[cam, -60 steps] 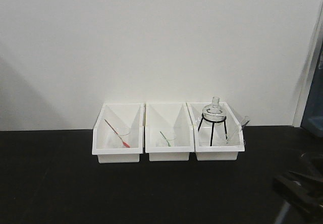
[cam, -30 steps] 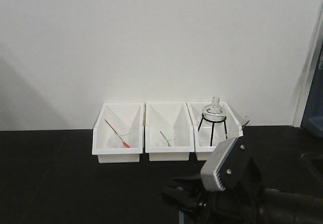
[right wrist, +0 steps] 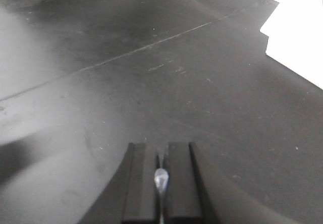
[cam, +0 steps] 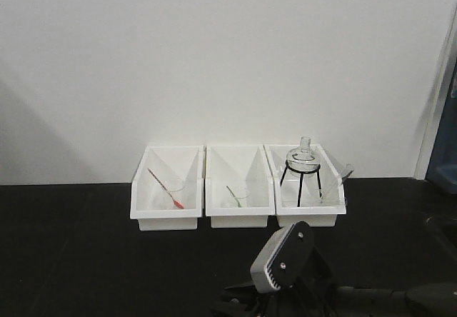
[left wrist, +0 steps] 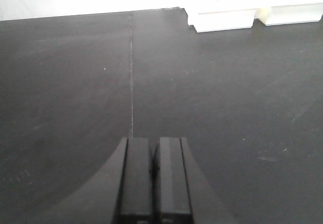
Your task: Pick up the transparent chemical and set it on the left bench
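Observation:
My right gripper (right wrist: 161,146) is shut on a small clear glassy piece (right wrist: 160,178), a rounded transparent tip that shows between the fingers. It hangs low over the black bench. The right arm (cam: 282,267) fills the bottom centre of the front view, in front of the white bins. My left gripper (left wrist: 153,141) is shut and empty, low over the black bench (left wrist: 75,82) near a seam line. A clear item (cam: 347,168) leans at the right bin's far corner; I cannot tell what it is.
Three white bins stand at the back: the left bin (cam: 166,220) holds a red-tipped stick, the middle bin (cam: 239,220) a green one, the right bin (cam: 307,219) a round glass flask (cam: 303,157) on a black tripod. A white bin's corner (right wrist: 298,37) shows right of my right gripper.
My right arm has swung in from the right edge to the bottom centre of the front view and moved further left and lower. The bins have not moved.

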Motion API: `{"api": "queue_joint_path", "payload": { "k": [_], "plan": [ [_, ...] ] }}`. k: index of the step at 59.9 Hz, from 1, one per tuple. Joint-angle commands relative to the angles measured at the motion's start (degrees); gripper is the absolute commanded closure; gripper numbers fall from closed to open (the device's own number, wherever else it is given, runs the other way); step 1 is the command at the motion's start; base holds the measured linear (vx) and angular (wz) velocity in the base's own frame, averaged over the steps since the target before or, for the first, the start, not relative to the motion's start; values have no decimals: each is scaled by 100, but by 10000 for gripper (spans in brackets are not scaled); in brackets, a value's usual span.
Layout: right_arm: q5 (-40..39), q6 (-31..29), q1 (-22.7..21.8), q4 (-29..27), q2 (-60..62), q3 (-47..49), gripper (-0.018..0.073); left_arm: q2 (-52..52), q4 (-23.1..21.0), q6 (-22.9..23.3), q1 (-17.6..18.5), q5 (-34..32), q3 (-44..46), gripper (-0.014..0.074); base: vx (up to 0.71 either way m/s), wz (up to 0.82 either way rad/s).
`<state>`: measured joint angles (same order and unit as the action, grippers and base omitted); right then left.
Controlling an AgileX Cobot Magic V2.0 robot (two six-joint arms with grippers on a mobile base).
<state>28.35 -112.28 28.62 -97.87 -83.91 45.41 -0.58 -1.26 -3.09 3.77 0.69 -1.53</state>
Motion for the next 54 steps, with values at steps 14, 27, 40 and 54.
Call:
{"api": "queue_joint_path", "payload": {
  "k": [14, 27, 40, 54],
  "plan": [
    [253, -30, -11, -412, 164, 176, -24, -110, -4, 45, 10, -449, -93, 600, 0, 0],
    [-88, -9, -25, -412, 389, 318, 1, -110, -4, 45, 10, -449, -93, 600, 0, 0],
    [-1557, 555, -25, -412, 1427, 373, 172, -110, -4, 45, 10, -449, -93, 600, 0, 0],
    [-3120, 1029, -25, -412, 2655, 361, 566, -110, -4, 45, 10, -449, -93, 600, 0, 0]
  ]
}}
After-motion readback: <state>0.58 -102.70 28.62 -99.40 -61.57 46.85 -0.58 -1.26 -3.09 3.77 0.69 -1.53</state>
